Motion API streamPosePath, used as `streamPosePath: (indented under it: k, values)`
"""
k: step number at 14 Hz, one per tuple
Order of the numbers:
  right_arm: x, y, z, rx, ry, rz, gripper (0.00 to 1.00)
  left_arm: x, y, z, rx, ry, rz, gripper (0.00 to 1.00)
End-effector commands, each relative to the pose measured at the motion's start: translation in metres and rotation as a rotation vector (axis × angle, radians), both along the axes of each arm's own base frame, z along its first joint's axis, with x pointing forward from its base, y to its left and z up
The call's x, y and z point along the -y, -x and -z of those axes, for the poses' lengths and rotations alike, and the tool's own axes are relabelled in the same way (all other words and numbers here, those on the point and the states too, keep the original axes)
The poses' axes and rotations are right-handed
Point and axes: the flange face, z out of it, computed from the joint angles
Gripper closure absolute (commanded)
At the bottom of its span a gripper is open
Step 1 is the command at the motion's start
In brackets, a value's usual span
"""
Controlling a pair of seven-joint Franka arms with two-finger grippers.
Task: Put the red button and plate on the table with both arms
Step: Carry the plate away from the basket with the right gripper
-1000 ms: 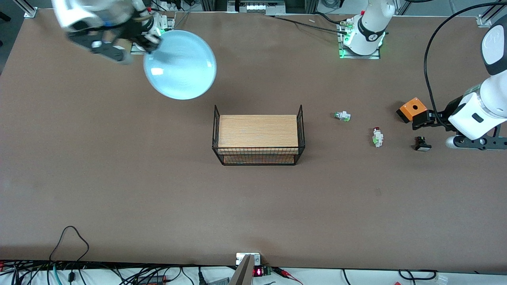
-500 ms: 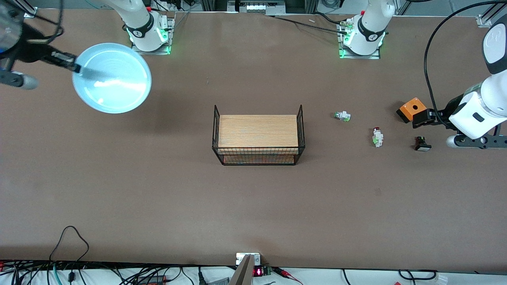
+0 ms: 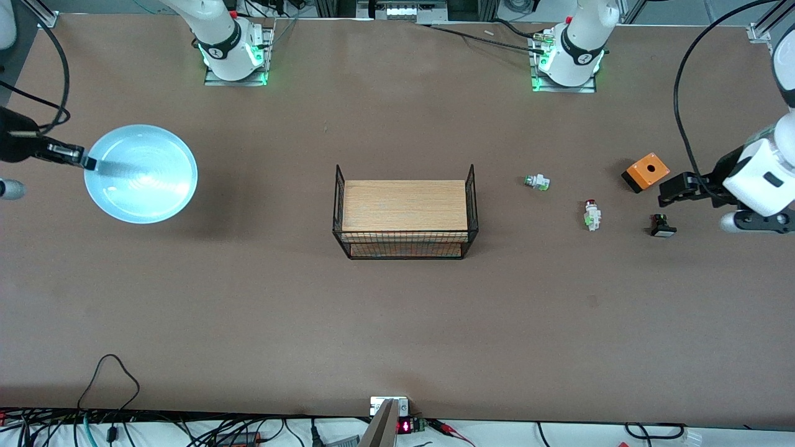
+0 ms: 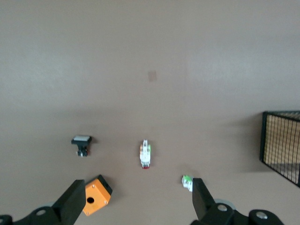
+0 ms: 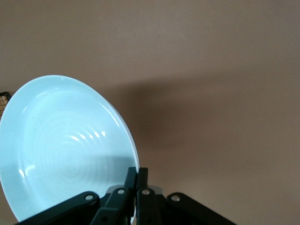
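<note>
Brown table: right gripper clamps plate rim (airborne); left gripper open near red button.

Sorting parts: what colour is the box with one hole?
Orange box with a black underside; clearest in the front view.

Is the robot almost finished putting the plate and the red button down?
Not yet. The right gripper is shut on the rim of the plate and holds it in the air over the table at the right arm's end; it casts a shadow below. The red button already lies on the table, untouched. The left gripper is open, up near the orange box. Left: set the plate down.
</note>
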Motion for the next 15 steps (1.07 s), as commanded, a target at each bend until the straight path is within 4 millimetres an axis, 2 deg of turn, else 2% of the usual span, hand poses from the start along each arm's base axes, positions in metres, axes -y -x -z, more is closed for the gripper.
streamPosePath:
  k: [1,4,8,10,13,15]
  values:
    - [0.026,0.007,0.031,0.065,-0.033,-0.007,1.0,-0.006,0.002,-0.019,0.061,0.011,0.001,0.0]
    - [0.056,0.018,0.072,0.12,-0.034,-0.051,1.0,-0.009,0.013,-0.013,0.081,0.009,0.005,0.0]
    - [0.069,0.03,0.141,0.205,0.003,-0.022,1.0,-0.009,0.028,-0.021,-0.001,0.008,0.006,0.0]
    - [0.063,0.03,0.167,0.246,0.02,-0.026,1.0,-0.008,0.032,-0.025,-0.03,0.002,0.0,0.0]
    - [0.047,0.013,0.202,0.293,0.038,-0.055,1.0,-0.014,0.031,-0.026,-0.024,0.003,-0.008,0.0]
    - [0.046,0.004,0.227,0.31,0.052,-0.059,1.0,-0.013,0.029,-0.026,-0.014,0.014,-0.008,0.0]
